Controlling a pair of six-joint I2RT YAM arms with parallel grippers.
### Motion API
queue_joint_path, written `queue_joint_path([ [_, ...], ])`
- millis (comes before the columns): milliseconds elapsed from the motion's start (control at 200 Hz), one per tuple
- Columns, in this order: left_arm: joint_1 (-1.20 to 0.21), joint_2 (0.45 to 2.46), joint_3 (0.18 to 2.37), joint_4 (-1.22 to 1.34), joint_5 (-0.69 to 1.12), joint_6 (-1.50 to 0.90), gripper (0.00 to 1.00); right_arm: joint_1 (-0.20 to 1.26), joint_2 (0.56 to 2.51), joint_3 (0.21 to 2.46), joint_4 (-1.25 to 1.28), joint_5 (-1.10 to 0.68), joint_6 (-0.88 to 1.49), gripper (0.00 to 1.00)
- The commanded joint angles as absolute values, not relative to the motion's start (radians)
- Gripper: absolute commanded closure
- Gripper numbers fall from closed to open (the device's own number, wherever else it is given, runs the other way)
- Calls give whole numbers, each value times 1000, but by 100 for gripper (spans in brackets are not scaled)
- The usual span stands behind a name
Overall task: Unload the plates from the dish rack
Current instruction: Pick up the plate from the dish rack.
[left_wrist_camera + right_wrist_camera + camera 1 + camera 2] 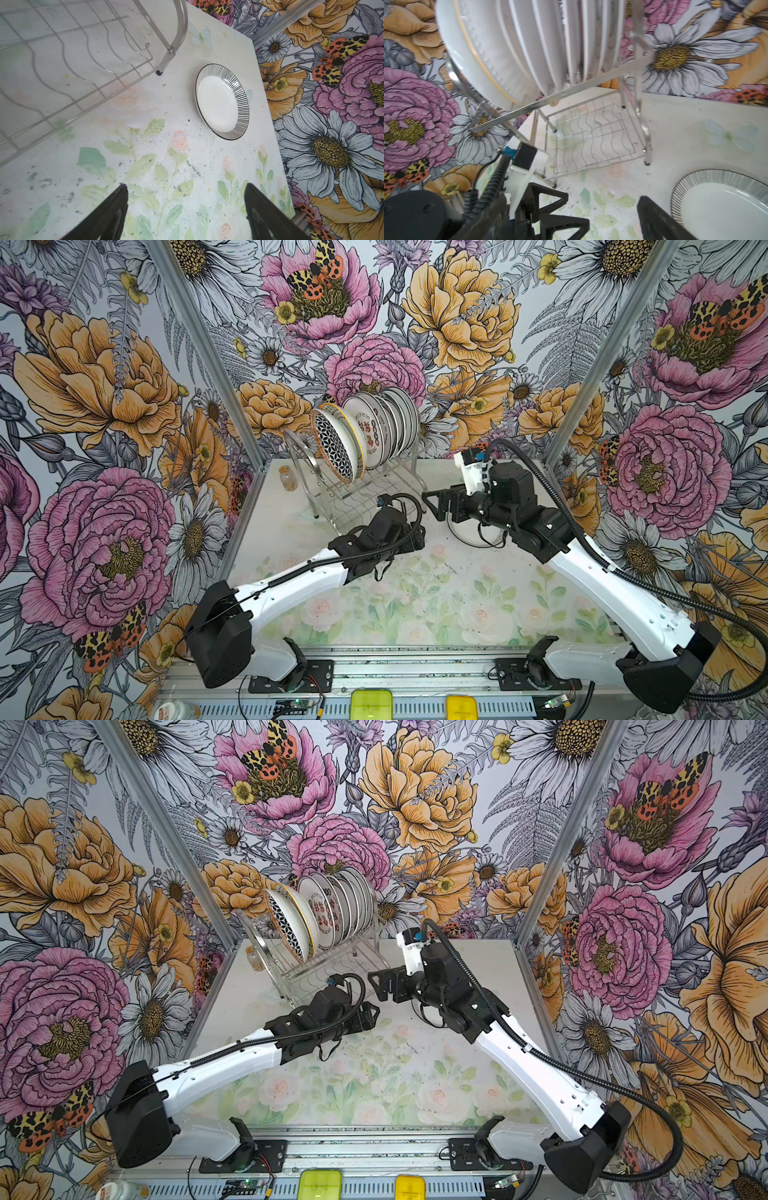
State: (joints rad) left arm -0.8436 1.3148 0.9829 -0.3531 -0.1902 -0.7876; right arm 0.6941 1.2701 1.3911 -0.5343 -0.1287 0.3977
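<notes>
In both top views, the dish rack (365,489) stands at the far side of the worktop (415,605), a little left of the middle. A row of plates (374,431) stands on edge in its top shelf, packed close and leaning. The left end effector (415,537) hangs low over the worktop, just on the near side of the rack. The right end effector (432,499) is just right of the rack's bottom shelf and points left. One striped plate (467,540) lies flat on the worktop under the right arm, mostly hidden.

In the left wrist view, the left end effector (186,185) has its two black fingers (112,212) wide apart, with only worktop between them. The striped plate (222,101) lies face up between the rack's foot and the right edge of the worktop.

In the right wrist view, the right end effector (608,207) also has its fingers (654,218) spread apart and holds nothing. The white backs of the plates (529,52) fill the top shelf. The striped plate (720,205) lies on the worktop, right of the rack and beside one finger.
</notes>
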Motion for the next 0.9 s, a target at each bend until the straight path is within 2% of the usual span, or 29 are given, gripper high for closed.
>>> queue_joint_path([
  [0, -817, 1190, 902, -458, -291, -770, 12, 811, 1328, 1483, -548, -21, 338, 0],
  [145, -760, 1013, 819, -551, -298, -781, 12, 966, 1439, 1611, -546, 151, 231, 0],
  [285, -705, 869, 761, -626, -286, -781, 11, 1010, 1550, 1724, -545, 280, 225, 3],
  [490, -657, 715, 697, -729, -281, -791, 12, 1040, 1637, 1843, -543, 272, 229, 12],
  [686, -618, 646, 668, -746, -241, -753, 12, 1056, 1688, 1918, -543, 310, 213, 14],
  [811, -582, 650, 671, -775, -236, -747, 12, 1063, 1730, 1978, -541, 311, 204, 19],
  [891, -544, 650, 667, -773, -216, -738, 12, 1069, 1768, 2029, -541, 346, 187, 27],
])
